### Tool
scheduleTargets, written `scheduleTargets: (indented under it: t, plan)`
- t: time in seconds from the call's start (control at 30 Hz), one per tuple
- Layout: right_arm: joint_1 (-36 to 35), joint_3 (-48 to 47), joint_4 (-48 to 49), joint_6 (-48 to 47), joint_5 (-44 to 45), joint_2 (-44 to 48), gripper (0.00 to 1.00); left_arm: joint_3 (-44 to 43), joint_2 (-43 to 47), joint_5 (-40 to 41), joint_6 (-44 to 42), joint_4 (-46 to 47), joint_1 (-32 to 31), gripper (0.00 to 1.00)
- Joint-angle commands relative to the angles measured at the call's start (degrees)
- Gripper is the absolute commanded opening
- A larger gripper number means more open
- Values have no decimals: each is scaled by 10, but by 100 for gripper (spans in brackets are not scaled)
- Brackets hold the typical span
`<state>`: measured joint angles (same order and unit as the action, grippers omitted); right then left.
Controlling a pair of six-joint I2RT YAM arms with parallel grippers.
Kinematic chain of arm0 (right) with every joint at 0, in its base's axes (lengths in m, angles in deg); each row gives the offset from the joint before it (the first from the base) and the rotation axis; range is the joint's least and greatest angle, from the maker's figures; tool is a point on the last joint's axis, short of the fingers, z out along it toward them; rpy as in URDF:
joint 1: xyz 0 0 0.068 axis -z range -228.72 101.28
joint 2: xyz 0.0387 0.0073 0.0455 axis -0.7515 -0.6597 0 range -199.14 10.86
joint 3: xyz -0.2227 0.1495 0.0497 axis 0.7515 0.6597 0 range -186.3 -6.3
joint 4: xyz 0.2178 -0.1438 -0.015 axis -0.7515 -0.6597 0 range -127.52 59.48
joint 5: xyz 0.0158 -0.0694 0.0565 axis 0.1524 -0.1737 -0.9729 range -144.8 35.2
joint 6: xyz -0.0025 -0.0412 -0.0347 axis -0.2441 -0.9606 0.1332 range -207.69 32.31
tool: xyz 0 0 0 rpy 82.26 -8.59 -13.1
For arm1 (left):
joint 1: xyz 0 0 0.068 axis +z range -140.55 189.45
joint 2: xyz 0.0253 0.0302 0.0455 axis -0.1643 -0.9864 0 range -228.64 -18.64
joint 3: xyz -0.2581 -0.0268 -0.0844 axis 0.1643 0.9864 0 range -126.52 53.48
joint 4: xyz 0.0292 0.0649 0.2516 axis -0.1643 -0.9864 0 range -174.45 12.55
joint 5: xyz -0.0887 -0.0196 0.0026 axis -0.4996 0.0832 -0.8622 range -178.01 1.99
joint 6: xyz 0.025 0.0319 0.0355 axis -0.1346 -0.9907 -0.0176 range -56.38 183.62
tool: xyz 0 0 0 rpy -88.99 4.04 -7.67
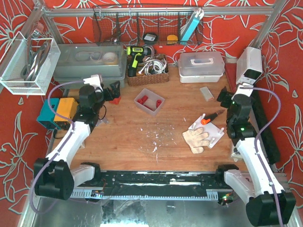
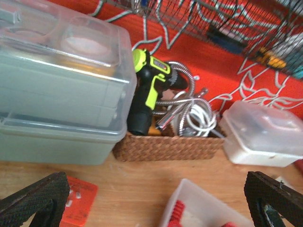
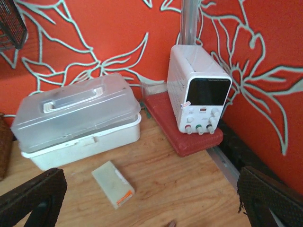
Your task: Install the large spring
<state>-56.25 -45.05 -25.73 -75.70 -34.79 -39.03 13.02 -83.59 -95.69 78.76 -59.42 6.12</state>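
While the large spring cannot be told apart in any view, treat the clear tray [image 1: 149, 101] of red parts, at the centre of the top view, as only a likely source. Confirm the part before you commit either arm.

Hazards from this position:
- The left gripper [image 1: 112, 91] hangs in the upper left of the workspace, near the tray. With jaws this wide, a low approach could push the tray or catch its wall.
- The glove [image 1: 196, 139] overlaps the white fixture [image 1: 210, 128], right of centre, and an orange-handled screwdriver [image 1: 211, 117] lies at the fixture's upper edge. Either could foul a placement there or be dragged along.
- The right gripper [image 1: 226, 98] points at the upper right, toward the white lidded box [image 3: 78, 120] and the power supply [image 3: 199, 94], away from the fixture. A wide swing back risks striking them.

Jaw state: both grippers stand fully spread. Each wrist view shows bare pads at the lower corners, holding and touching nothing.
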Motion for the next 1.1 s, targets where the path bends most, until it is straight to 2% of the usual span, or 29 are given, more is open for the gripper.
scheduleTargets:
  t: [0.0,0.13,0.23,0.37,0.43,0.5,0.57,0.7,0.9,1.07]
  plan:
    - [0,-71,-240,87,-37,5,99,-56,32,-28,92,-175,2,100]
    - [2,-79,-263,124,-102,10,99,15,118,-70,187,-148,5,100]
    - [3,-107,-322,188,-123,-8,99,58,154,-165,200,-87,5,100]
    - [3,-134,-399,311,-108,-57,94,73,145,-222,210,-80,-11,100]
    - [3,-155,-434,351,-109,-96,89,84,143,-191,204,-78,-48,100]
    - [3,-172,-461,384,-106,-126,84,89,141,-122,188,-85,-102,100]
    - [3,-173,-464,420,-109,-145,76,88,133,-71,174,-85,-159,100]
    - [5,-169,-444,470,-121,-177,62,80,103,-23,140,-75,-241,100]
    - [9,-173,-429,527,-135,-241,54,115,67,62,68,-25,-368,100]
    - [11,-172,-406,548,-165,-301,54,157,67,120,37,4,-412,100]
